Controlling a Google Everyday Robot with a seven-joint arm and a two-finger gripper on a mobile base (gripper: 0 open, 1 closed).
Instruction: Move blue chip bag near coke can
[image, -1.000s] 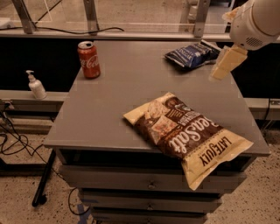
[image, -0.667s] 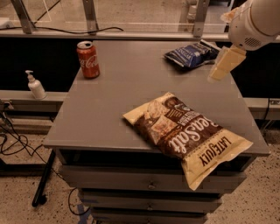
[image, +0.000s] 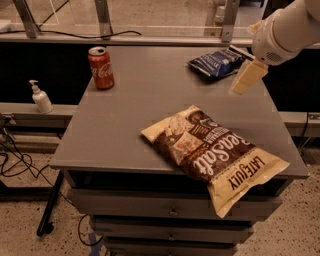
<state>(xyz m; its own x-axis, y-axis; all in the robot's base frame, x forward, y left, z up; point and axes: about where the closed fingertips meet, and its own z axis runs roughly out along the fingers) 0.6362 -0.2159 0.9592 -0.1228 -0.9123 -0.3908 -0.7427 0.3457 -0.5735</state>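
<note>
Much of the arm is cut off by the upper right corner, so only its rounded white end section is seen. The far end of the blue chip bag is partly covered by the gripper, and its white lettering cannot be read. Contact between the two cannot be made out.

The arm is brought in from the 2 o'clock side of the grey table and is angled downward and inward. The gripper is seen as a pale cream piece hung below the white housing, just beside the blue chip bag on its 4 o'clock side, above the table's right edge. Whether the gripper is open or closed cannot be told, and nothing is seen to be held in it.

The blue chip bag is laid flat at about 1 o'clock on the table top. The coke can is stood upright at about 11 o'clock, well apart from the bag. A large cream-and-brown chip bag is laid at about 5 o'clock, with one corner hung over the front edge. A white pump bottle is stood on a low ledge off the table at 9 o'clock.
</note>
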